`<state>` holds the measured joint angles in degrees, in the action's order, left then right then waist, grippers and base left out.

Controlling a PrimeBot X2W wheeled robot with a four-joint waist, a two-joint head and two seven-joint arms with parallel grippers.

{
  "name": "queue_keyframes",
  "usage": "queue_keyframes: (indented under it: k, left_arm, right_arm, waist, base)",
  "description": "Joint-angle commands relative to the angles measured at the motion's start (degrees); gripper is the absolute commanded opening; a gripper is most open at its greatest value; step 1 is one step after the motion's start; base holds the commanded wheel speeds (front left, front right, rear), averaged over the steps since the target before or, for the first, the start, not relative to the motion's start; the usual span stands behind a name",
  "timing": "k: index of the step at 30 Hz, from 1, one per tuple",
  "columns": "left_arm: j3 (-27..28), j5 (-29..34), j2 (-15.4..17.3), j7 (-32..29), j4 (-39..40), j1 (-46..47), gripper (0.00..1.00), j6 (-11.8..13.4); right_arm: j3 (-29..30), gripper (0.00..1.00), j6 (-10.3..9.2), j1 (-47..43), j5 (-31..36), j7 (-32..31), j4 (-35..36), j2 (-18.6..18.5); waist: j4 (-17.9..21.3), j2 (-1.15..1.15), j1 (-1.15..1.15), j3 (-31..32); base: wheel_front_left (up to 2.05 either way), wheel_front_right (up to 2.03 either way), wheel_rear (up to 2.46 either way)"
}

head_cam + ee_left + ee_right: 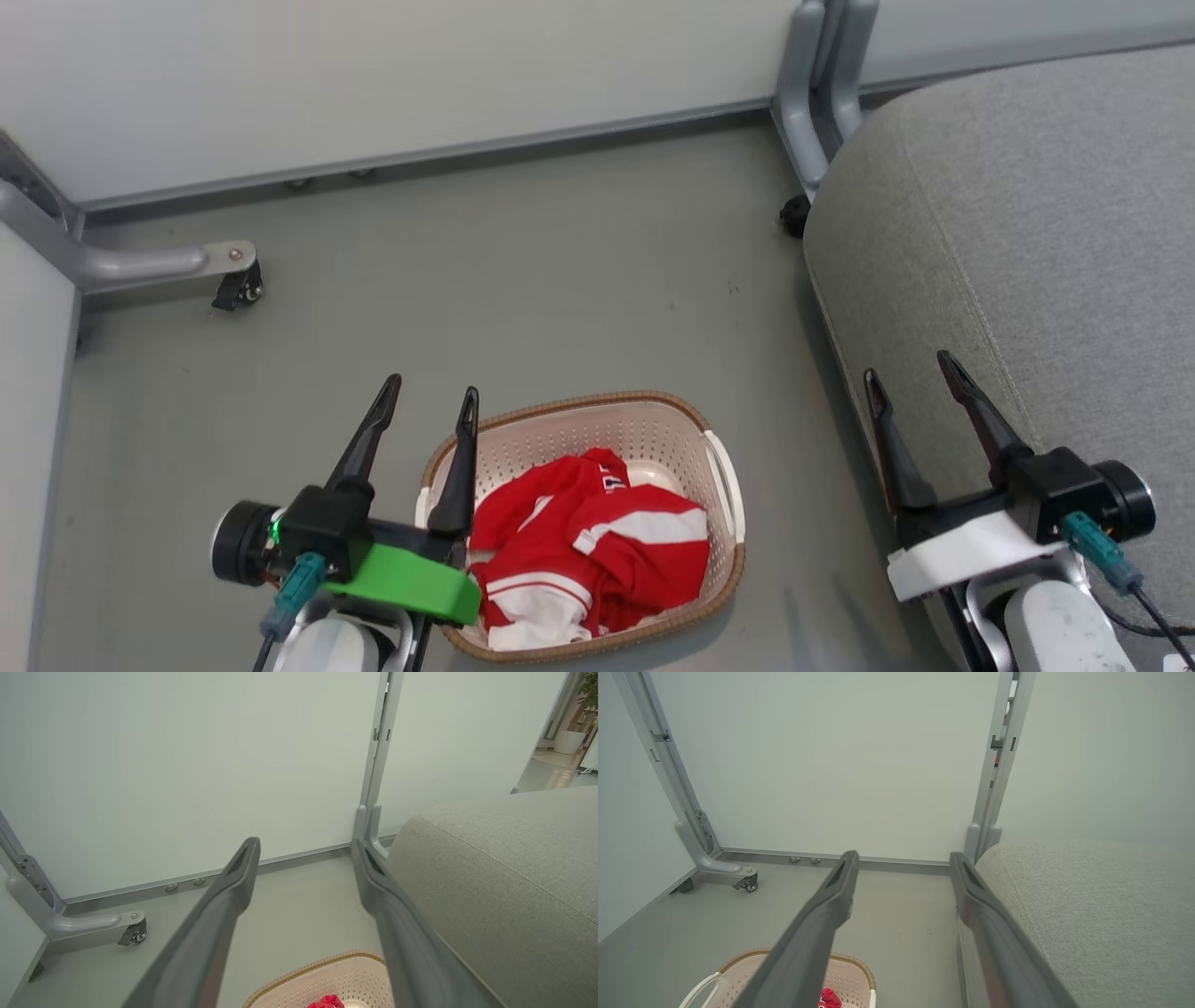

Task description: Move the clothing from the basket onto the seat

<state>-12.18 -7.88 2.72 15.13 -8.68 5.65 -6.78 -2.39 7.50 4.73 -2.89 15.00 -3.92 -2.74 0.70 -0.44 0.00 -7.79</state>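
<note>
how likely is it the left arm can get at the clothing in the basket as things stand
Probably yes. The left arm's fingers stand open right at the left rim of the basket, and the clothing lies uncovered inside with nothing between them; the arm would likely just need to dip in.

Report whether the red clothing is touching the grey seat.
Apart. The head view shows the clothing lying inside the basket, with a strip of bare floor between the basket and the seat.
</note>
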Motion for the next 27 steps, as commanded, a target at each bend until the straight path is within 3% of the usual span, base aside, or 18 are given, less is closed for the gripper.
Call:
queue_keyframes:
  k: [1,10,27]
  left_arm:
    - [-0.8,-0.5,0.3,0.0,-0.6,2.3,1.00,-0.2]
    - [-6.4,0.2,0.3,0.0,-9.6,12.8,1.00,-0.7]
    - [-31.3,-4.9,2.5,0.0,-40.4,39.2,1.00,-0.7]
  right_arm:
    - [0.4,1.00,-0.02,1.7,-0.2,0.3,0.5,-0.3]
    - [1.9,1.00,-0.02,8.4,0.7,0.3,2.2,-0.3]
    - [0.2,1.00,-0.03,17.0,1.3,0.3,5.1,-0.6]
  waist:
    - [-0.2,0.44,0.00,-7.1]
    - [0.2,0.44,0.00,-19.8]
    - [3.8,0.44,0.00,-38.1]
  base:
    - [0.00,0.00,0.00]
    - [0.00,0.00,0.00]
    - [0.00,0.00,0.00]
